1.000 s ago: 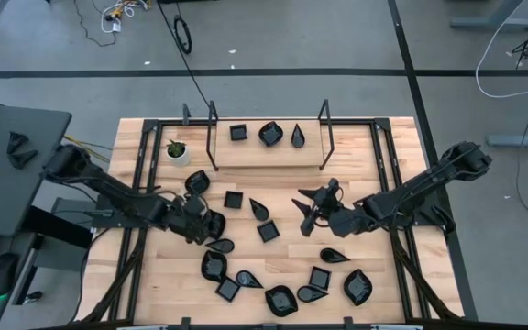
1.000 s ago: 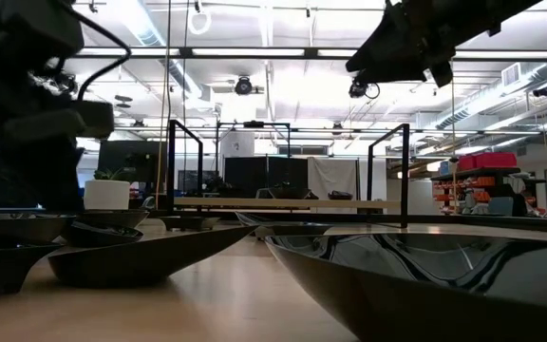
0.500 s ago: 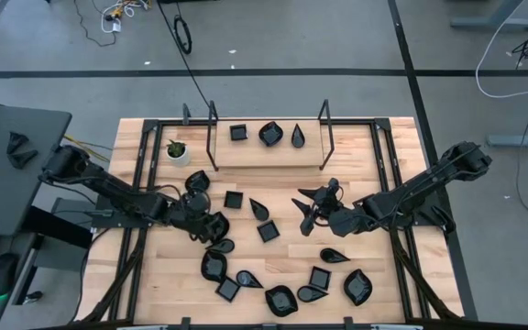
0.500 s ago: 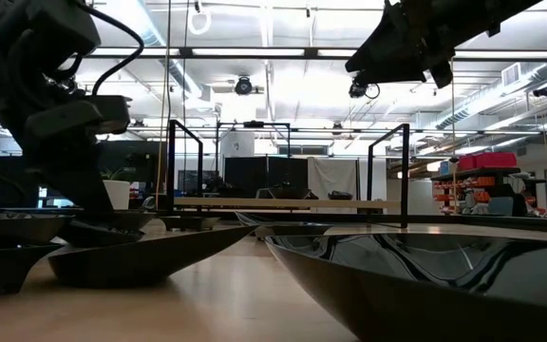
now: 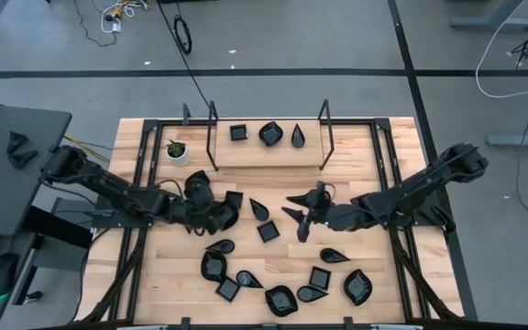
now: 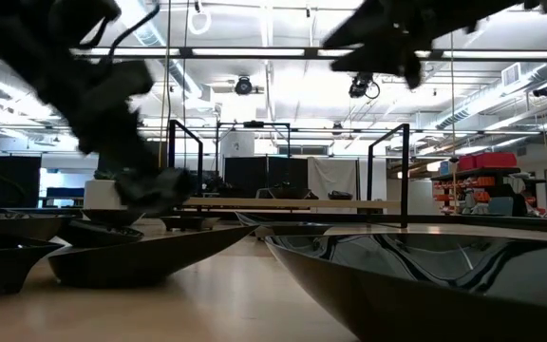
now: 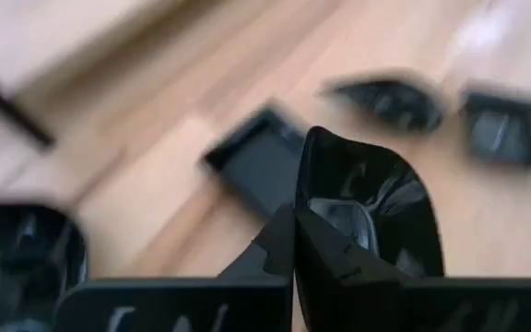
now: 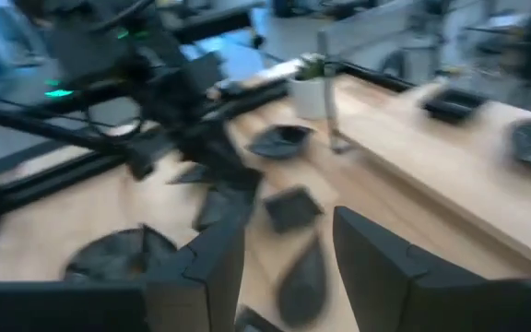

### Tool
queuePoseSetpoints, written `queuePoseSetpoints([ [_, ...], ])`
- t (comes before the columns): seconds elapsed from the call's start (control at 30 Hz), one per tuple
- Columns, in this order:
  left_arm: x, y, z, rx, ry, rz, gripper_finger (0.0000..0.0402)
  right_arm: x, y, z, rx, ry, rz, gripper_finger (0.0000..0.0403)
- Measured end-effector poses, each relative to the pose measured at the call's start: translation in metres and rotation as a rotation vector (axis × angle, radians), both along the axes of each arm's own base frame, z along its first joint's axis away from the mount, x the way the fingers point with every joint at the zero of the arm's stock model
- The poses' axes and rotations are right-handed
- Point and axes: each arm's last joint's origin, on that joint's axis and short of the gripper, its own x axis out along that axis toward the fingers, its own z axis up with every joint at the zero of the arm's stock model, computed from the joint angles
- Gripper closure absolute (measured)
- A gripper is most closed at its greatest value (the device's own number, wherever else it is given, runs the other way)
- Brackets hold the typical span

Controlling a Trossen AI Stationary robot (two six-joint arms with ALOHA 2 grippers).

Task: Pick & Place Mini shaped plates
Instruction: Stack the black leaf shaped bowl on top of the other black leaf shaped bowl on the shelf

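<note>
A glossy black mini plate (image 7: 367,217) sits pinched by its rim in the left claw (image 5: 220,216), lifted clear of the table (image 5: 392,275) near its middle, just beside a square plate (image 5: 234,199) lying flat. The raised shelf (image 5: 269,151), already carrying three plates, lies ahead of this claw toward the far edge, so the left arm looks the nearer one for delivery. The right claw (image 5: 302,216) hangs above the table's middle, fingers partly open and empty, with other plates scattered below it.
</note>
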Motion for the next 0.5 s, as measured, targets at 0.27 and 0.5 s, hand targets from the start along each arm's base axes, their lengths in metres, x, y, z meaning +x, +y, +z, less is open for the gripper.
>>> queuePoseSetpoints([
  [0.27, 0.032, 0.013, 0.047, -0.03, -0.083, -0.083, 0.0395, 0.068, 0.017, -0.013, -0.241, 0.118, 0.381, 0.0234],
  [0.5, 0.042, 0.024, 0.062, -0.082, -0.112, -0.13, 0.0397, 0.122, 0.033, -0.017, -0.683, 0.499, 0.496, 0.0234],
])
